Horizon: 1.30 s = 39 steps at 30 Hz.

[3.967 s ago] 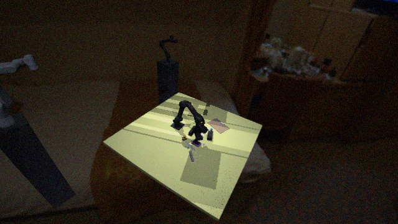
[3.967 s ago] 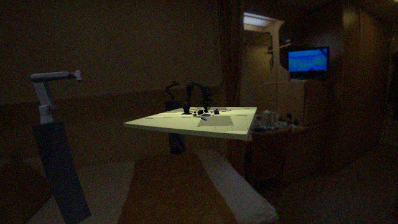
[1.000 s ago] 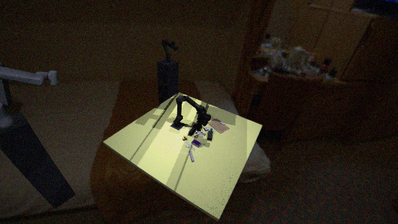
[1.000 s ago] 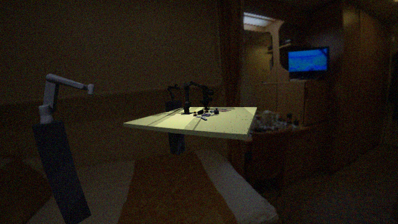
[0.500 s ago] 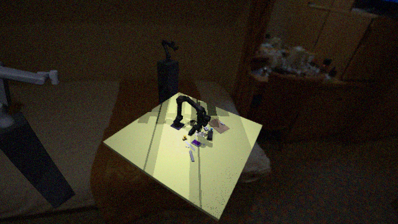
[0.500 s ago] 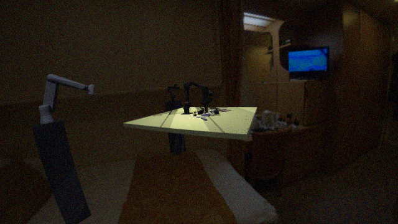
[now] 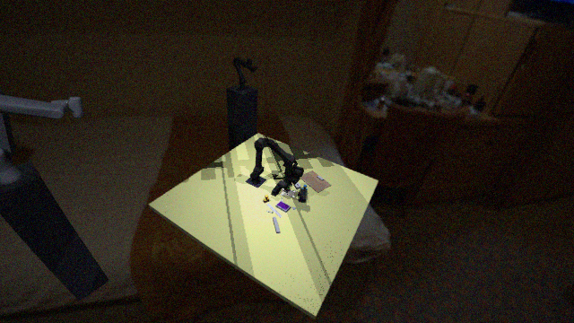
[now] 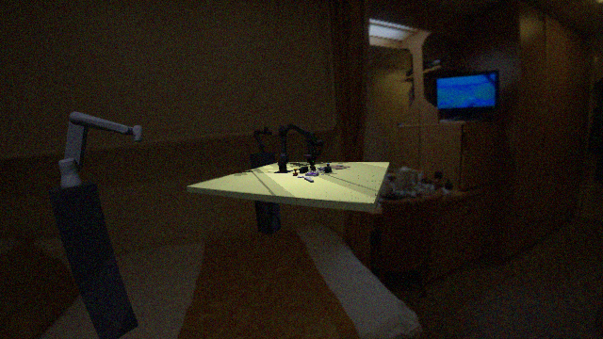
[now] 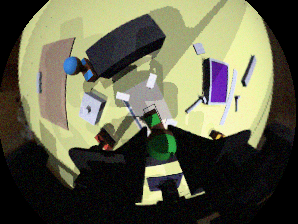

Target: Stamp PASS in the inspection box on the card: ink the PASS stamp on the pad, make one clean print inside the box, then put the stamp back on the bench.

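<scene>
In the wrist view, a green-knobbed stamp [image 9: 161,145] was gripped between the gripper's [image 9: 161,145] fingers, over the card [image 9: 156,95]; the purple pad [image 9: 218,82] was seen to one side. From the top, the pad [image 7: 283,206] was seen on the table [image 7: 197,211].

Matt brown wood-like clipboard [image 7: 317,181] [image 9: 54,85]; smooth, glossy green ball-shaped knob [image 9: 162,145].

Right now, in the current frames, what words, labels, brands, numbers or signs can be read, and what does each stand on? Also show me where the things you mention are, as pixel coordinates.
None can be read.
Grey card [image 9: 158,102] under the green-knobbed stamp [image 9: 162,145]: too blurred to tell any print.
Purple pad [image 9: 218,82]: no legible text.
Clipboard [image 7: 317,181] [image 9: 54,84]: no legible text.
Wall screen [image 8: 466,90]: blue picture, no legible text.
</scene>
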Tool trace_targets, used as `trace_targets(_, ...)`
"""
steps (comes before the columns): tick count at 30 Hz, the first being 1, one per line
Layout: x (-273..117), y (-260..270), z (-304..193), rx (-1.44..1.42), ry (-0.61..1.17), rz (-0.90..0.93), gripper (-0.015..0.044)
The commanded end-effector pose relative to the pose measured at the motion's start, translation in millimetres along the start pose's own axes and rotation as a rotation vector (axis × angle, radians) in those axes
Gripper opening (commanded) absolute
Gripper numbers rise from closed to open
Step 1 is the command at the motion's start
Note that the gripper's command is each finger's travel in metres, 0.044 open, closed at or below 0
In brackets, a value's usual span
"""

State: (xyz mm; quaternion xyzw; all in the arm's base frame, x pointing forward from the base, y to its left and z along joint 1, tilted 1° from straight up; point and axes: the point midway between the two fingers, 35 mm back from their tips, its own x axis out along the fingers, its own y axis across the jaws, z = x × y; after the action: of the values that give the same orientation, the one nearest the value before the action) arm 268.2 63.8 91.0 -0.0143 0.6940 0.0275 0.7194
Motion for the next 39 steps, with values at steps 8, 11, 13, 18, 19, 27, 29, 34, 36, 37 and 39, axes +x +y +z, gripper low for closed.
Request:
trace_targets(8, 8, -1, -1, 0.004, 0.001, -0.004, 0.0)
trace_targets(11, 10, -1, -1, 0.004, 0.001, -0.004, 0.0)
trace_targets(13, 11, -1, -1, 0.004, 0.001, -0.004, 0.0)
trace_targets(18, 14, -1, -1, 0.004, 0.001, -0.005, 0.0)
trace_targets(19, 15, -1, -1, 0.004, 0.001, -0.005, 0.0)
trace_targets(27, 20, -1, -2, 0.004, 0.001, -0.005, 0.0)
trace_targets(29, 22, -1, -2, 0.004, 0.001, -0.005, 0.0)
trace_targets(34, 25, -1, -2, 0.004, 0.0, -0.005, 0.0)
trace_targets(36, 26, -1, -3, 0.004, 0.0, -0.005, 0.0)
trace_targets(37, 26, -1, -3, 0.004, 0.0, -0.005, 0.0)
trace_targets(39, 26, -1, -3, 0.004, 0.0, -0.005, 0.0)
